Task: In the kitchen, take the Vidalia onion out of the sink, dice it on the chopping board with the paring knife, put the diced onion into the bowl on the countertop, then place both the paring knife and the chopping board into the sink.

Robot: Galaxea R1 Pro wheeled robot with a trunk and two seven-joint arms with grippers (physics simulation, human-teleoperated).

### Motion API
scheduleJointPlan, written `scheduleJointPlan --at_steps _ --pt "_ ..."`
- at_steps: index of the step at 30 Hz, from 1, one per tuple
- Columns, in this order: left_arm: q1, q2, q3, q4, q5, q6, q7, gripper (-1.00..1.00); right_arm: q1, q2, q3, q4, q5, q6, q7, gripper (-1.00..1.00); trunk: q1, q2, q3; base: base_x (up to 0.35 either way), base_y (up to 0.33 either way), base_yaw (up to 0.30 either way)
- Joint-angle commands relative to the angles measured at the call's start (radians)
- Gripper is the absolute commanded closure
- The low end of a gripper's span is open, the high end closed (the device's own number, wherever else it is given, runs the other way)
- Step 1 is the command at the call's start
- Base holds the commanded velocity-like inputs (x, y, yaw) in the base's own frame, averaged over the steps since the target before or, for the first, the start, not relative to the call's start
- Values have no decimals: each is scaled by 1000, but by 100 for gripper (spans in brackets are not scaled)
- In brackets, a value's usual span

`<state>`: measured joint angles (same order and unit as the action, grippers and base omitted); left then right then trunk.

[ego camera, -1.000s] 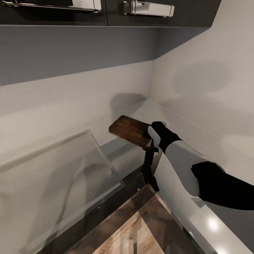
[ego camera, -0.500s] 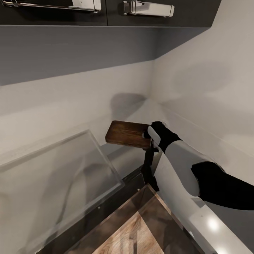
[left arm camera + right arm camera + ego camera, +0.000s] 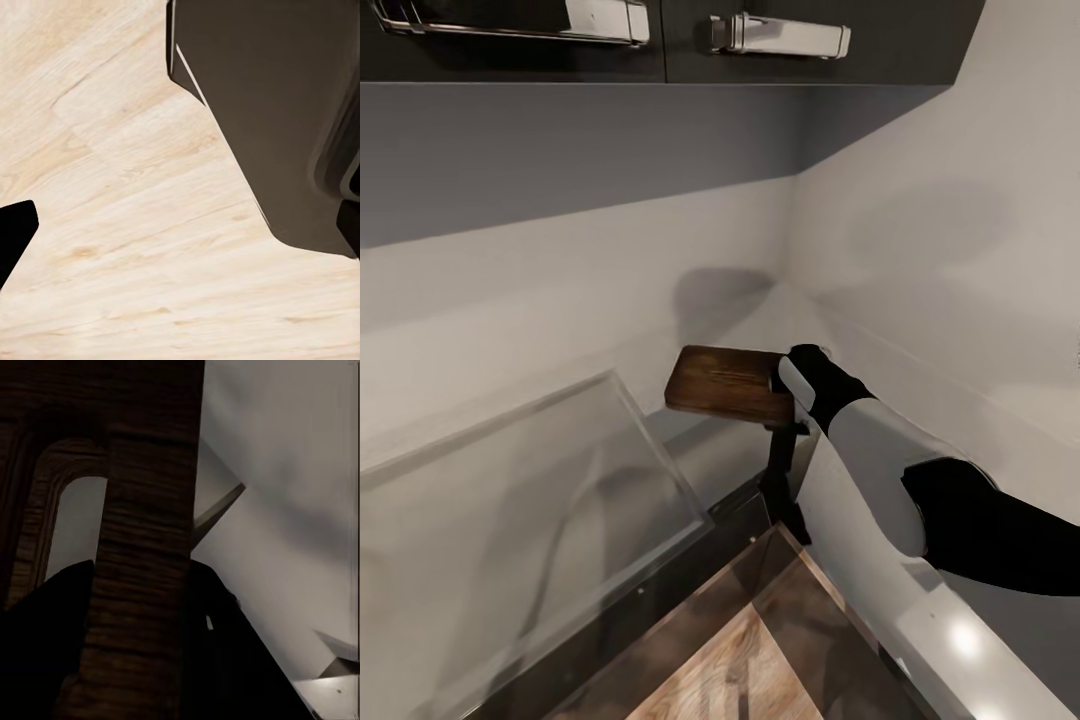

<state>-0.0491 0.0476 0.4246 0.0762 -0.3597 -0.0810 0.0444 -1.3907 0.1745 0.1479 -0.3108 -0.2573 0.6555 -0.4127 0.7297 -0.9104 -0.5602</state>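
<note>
Chopping board (image 3: 725, 383) is hanging in the air near the wall corner, above the grey table (image 3: 705, 455), and we are gripping it with our right gripper (image 3: 780, 385) clamped on its handle end (image 3: 139, 547). We are seeing wooden floor (image 3: 135, 247) from the left wrist; that gripper's state we cannot tell.

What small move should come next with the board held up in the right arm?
Probably swing the right gripper leftward and down toward the sink. Its jaws clamp the chopping board by its handle end, held in the air level beside the basin, not yet over it.
</note>
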Motion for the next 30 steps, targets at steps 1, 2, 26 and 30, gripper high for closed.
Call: scheduleJointPlan --at_steps 1,2,26,30 --pt "-2 1 8 5 -10 -8 5 -100 -1 0 6 -1 -12 3 -9 100 0 -1 1 0 0 0" --pt "-2 1 8 5 -10 -8 5 -100 -1 0 6 -1 -12 3 -9 100 0 -1 2 0 0 0" --pt "-2 2 8 5 -10 -8 5 -100 -1 0 6 -8 -14 1 65 100 0 -1 40 -191 0 0" --pt "-2 2 8 5 -10 -8 5 -100 -1 0 6 -8 -11 1 135 100 0 -1 47 -338 0 0"
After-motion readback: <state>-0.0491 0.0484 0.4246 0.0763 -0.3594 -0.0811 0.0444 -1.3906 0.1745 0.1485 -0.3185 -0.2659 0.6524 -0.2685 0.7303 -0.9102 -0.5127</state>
